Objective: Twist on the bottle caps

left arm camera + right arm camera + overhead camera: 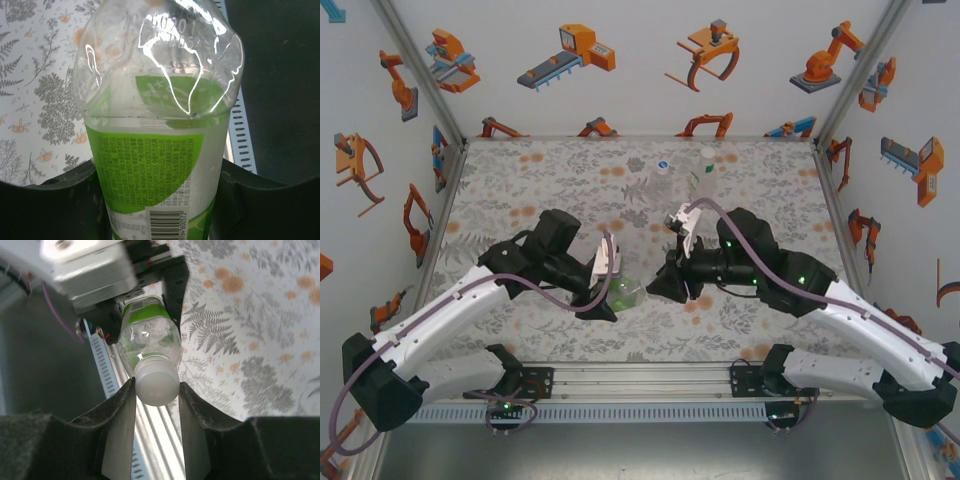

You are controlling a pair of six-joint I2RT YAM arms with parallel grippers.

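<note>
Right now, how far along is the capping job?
Done: nothing I can confirm. In hand: the left end effector is shut on the green-label bottle, held sideways. The right end effector is shut on the white cap at its neck; how far it's threaded, can't tell. Left: two far bottles stand on the table, tops too small to judge.

Near centre was blocked: left gripper [608,300] clamped on green-label bottle [626,291], right gripper [656,288] on its white cap [156,386]. A short clear bottle [663,170] and taller clear bottle [706,168] stood far centre. The table [510,185] lay open far left and far right.
</note>
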